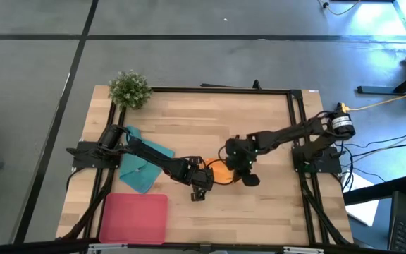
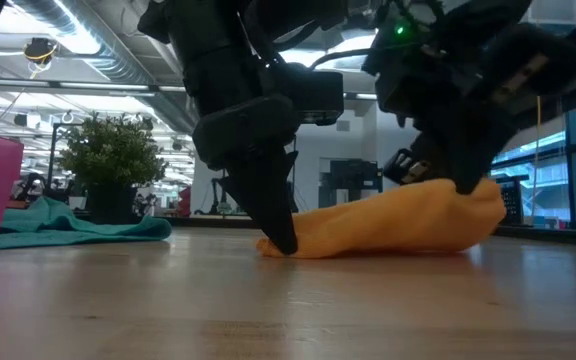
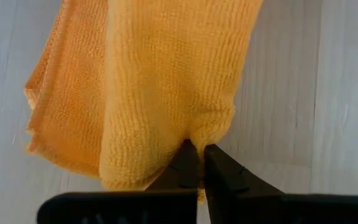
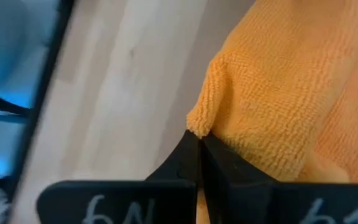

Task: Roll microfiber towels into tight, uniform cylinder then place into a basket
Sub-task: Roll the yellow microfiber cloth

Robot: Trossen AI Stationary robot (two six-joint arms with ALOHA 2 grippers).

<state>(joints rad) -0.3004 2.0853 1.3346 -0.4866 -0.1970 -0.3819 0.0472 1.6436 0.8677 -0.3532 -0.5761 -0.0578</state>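
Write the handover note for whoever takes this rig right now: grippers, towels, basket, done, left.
Left gripper: shut, pinching one end of the orange towel at the table's middle.
Right gripper: shut, pinching the towel's other end.
Orange towel: bunched into a loose roll on the wood between both grippers, not tight or even.
Teal towel: lying crumpled and unrolled at the left, partly under the left arm.
Basket: near-left corner, nothing in it.
Done: orange roll started.
Left: tighten it, put it in the basket, then roll and place the teal one.
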